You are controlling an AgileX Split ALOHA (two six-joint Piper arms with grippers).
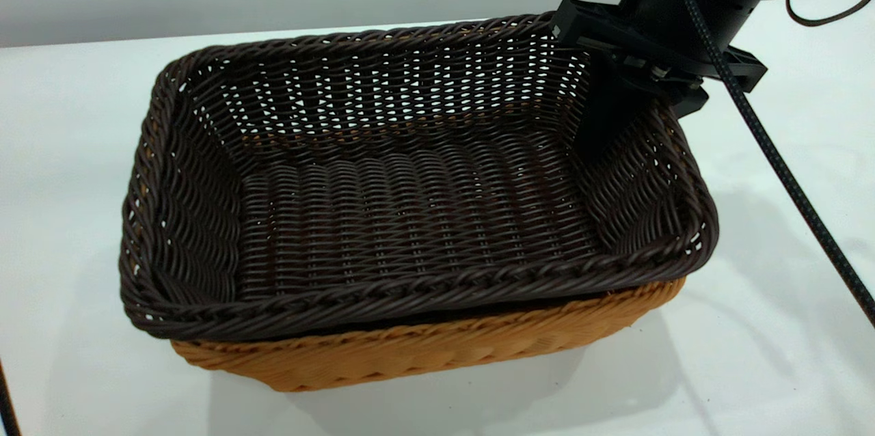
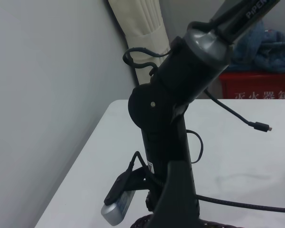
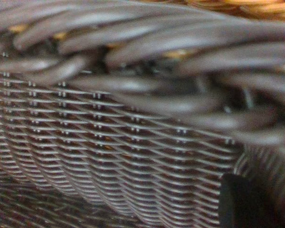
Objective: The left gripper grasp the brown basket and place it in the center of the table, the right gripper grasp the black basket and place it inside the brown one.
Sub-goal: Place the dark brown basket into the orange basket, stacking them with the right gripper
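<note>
The black basket sits nested inside the brown basket in the middle of the table; only the lower wall of the brown one shows under its rim. My right gripper straddles the black basket's far right rim, one finger inside the wall and one outside, shut on it. In the right wrist view the black rim fills the picture, with a bit of brown weave behind it. My left gripper is outside the exterior view, held back from the baskets and facing the right arm.
The white table surrounds the baskets. The right arm's black cable hangs across the table's right side. A wall, a red box and a blue cloth lie beyond the table's far end.
</note>
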